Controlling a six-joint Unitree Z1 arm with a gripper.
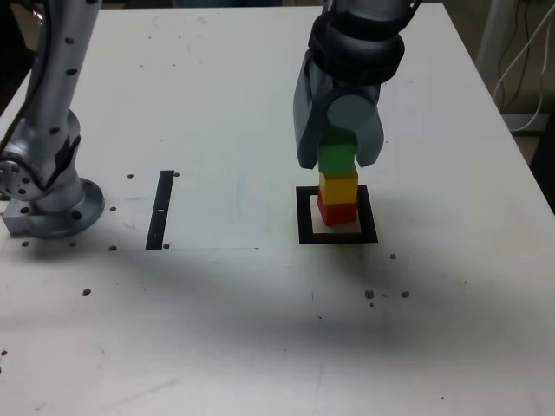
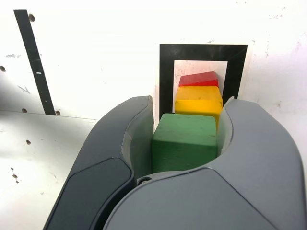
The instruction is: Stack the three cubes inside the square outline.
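The white tabletop [image 1: 217, 321] spreads beneath everything, its surface dotted with small brown marks. The Unitree Z1 arm [image 1: 56, 121] rises from its round base [image 1: 69, 212] at the exterior view's left, and its gripper [image 1: 339, 156] hangs over the work area right of centre. The black square outline [image 1: 305, 217] lies flat on the tabletop around a white centre. The straight black strip [image 1: 160, 211] lies between the arm's base and the outline, apart from both. Within the outline stand the cubes in one column: the red cube [image 1: 338, 213] at the bottom, the yellow cube [image 1: 339, 188] on it, slightly turned relative to the red one, and the green cube [image 2: 184, 141] uppermost. The gripper is closed on the green cube, with a finger at each side.
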